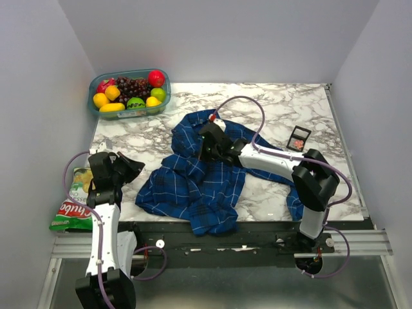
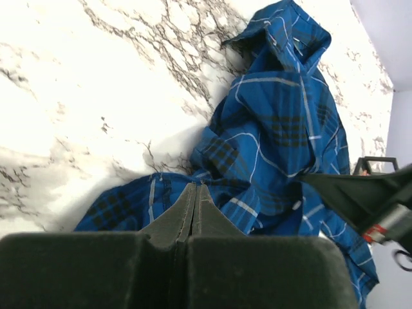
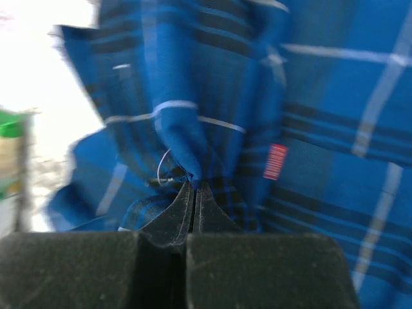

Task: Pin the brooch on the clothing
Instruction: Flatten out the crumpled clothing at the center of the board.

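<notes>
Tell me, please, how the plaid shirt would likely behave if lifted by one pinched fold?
The shirt lies crumpled in soft folds, so it would probably hang limp and trail. Fabric bunches at the shut right gripper, so a thin pinch might slip.

A white marble-patterned bench [image 1: 302, 103] is seen. A blue plaid shirt [image 1: 193, 187] is spread, crumpled, across its middle. A clear tub [image 1: 132, 114] of fruit is set at the far left corner, and a small black case [image 1: 298, 137] is laid near the right edge.
</notes>
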`<act>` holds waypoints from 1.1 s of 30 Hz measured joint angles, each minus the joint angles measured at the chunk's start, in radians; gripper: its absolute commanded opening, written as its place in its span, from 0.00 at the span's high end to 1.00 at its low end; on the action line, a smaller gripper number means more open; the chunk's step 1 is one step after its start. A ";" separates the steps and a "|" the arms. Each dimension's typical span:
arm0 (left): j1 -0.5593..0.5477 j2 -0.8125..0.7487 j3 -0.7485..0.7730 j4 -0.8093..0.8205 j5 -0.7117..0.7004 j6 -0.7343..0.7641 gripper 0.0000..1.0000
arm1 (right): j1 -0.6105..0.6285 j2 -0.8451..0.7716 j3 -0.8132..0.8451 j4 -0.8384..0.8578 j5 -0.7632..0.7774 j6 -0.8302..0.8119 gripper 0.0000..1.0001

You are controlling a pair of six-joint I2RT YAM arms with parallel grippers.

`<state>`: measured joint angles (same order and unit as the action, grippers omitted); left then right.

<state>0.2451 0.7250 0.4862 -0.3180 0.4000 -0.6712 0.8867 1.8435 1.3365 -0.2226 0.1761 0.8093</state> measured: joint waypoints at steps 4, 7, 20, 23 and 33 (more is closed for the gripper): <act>0.000 -0.065 -0.021 -0.031 0.002 -0.023 0.73 | -0.021 -0.008 -0.082 0.017 0.014 0.035 0.99; 0.001 -0.022 0.005 -0.032 0.026 -0.004 0.35 | -0.029 -0.016 -0.104 0.027 0.020 0.045 0.99; -0.135 0.616 0.362 0.088 0.140 0.115 0.20 | -0.040 -0.045 -0.154 0.064 0.027 0.055 0.99; -0.183 0.724 0.401 0.111 0.166 0.128 0.24 | -0.045 -0.053 -0.156 0.065 0.029 0.055 0.99; -0.257 0.992 0.501 0.116 0.224 0.154 0.33 | -0.056 -0.097 -0.180 0.065 0.030 0.055 0.99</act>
<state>-0.0116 1.7168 0.9874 -0.2016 0.6243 -0.5175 0.8307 1.7462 1.1568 -0.1577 0.2058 0.8639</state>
